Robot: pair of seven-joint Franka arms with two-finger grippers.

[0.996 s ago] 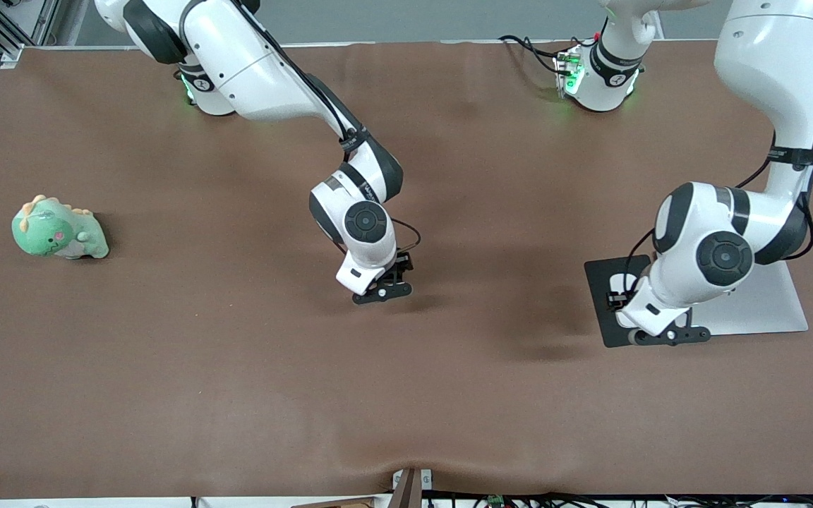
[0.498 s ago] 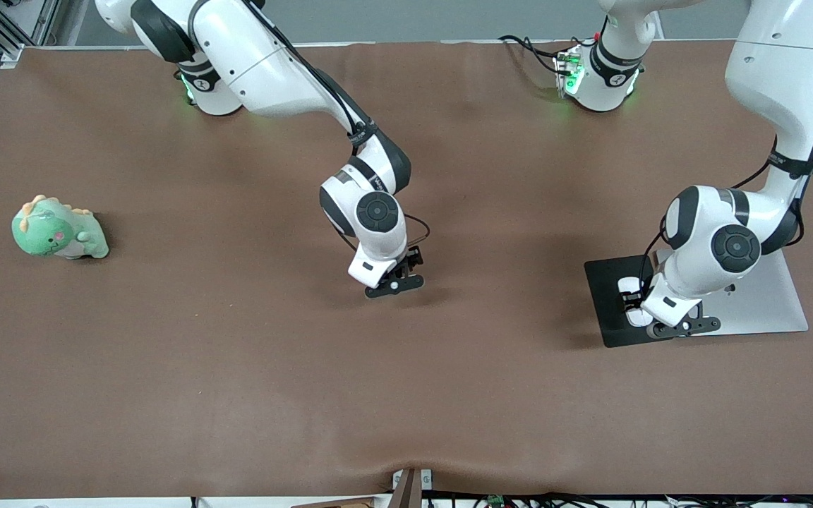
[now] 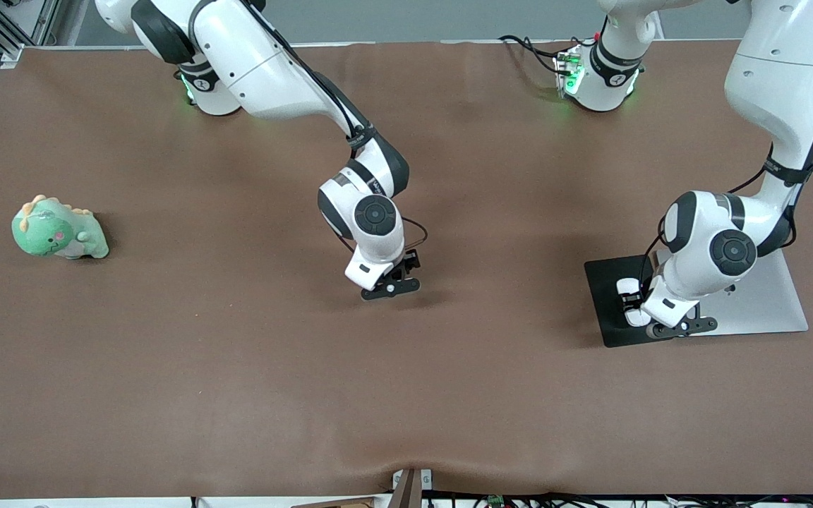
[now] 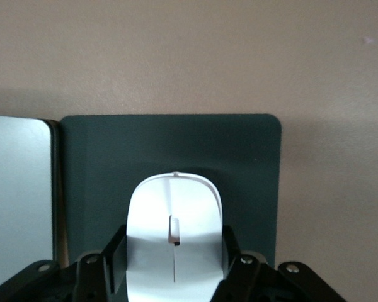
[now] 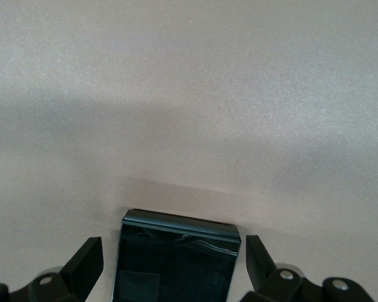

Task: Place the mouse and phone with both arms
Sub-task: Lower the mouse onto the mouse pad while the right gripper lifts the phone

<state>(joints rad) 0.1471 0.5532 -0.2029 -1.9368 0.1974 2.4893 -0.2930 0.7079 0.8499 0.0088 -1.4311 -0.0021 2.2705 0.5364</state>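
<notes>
The white mouse [image 4: 174, 239] sits over the dark mat [image 4: 239, 163], and my left gripper [image 4: 173, 258] is shut on its sides. In the front view the left gripper [image 3: 634, 302] is low over the mat [image 3: 600, 279], with only parts of the mouse [image 3: 629, 286] showing beside the wrist. My right gripper [image 3: 394, 282] is low over the middle of the table. In the right wrist view the black glossy phone [image 5: 176, 264] lies between its open fingers [image 5: 88, 258], with a thin gap on each side. The wrist hides the phone in the front view.
A flat silver-grey slab [image 3: 766, 303] lies against the mat toward the left arm's end and also shows in the left wrist view [image 4: 19, 189]. A green toy dinosaur [image 3: 59, 229] sits toward the right arm's end. The table is covered in brown cloth [image 3: 237, 367].
My left gripper has carried the mouse a little toward the left arm's end, over the mat. My right gripper has shifted slightly toward the left arm's end.
</notes>
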